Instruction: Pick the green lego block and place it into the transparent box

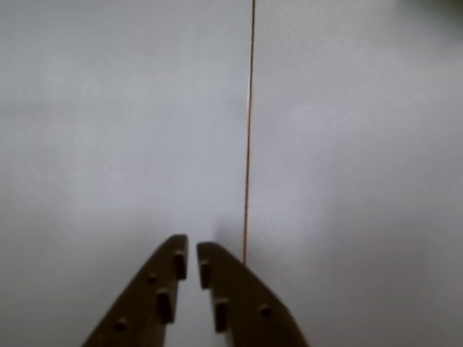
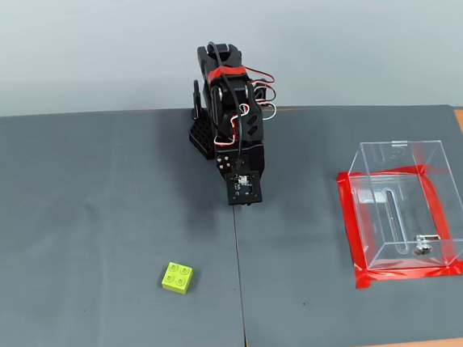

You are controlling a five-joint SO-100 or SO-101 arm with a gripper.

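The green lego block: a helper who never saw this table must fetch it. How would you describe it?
In the fixed view, find the grey mat left of the centre seam. The green lego block lies near its front edge: small, lime, four studs, the only loose piece there.

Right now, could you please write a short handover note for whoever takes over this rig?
Gripper: empty, fingers nearly together, arm folded at its base at the back of the mat.
Block: on the mat, front left in the fixed view, untouched.
Box: on the right, inside a red tape outline, no block inside.
Done: nothing yet.
Left: reach the block, grasp it, carry it right, drop it in the box.
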